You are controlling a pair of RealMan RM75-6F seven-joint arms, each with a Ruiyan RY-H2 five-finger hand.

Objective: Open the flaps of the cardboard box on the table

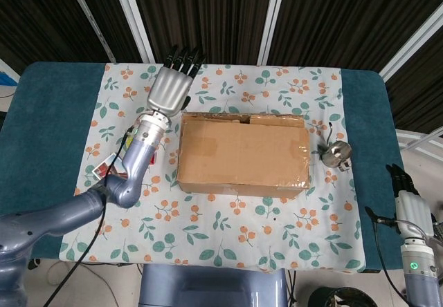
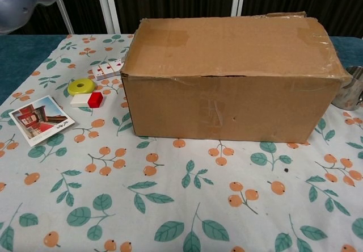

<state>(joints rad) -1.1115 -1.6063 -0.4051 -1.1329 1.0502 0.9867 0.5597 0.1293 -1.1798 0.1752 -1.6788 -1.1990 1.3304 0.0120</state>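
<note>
We hold our left hand [image 1: 168, 90] flat, fingers straight and together, empty, just off the cardboard box [image 1: 242, 153] at its far-left corner, placed to reach the rear flap. The box sits mid-surface. Our right hand [image 1: 408, 203] hangs aside, apparently empty.

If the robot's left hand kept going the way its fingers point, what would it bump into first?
Probably nothing on the table. The left hand points toward the far edge of the tablecloth, beside the cardboard box, not at it. Past that stands the dark curtain, though its depth is unclear.
</note>
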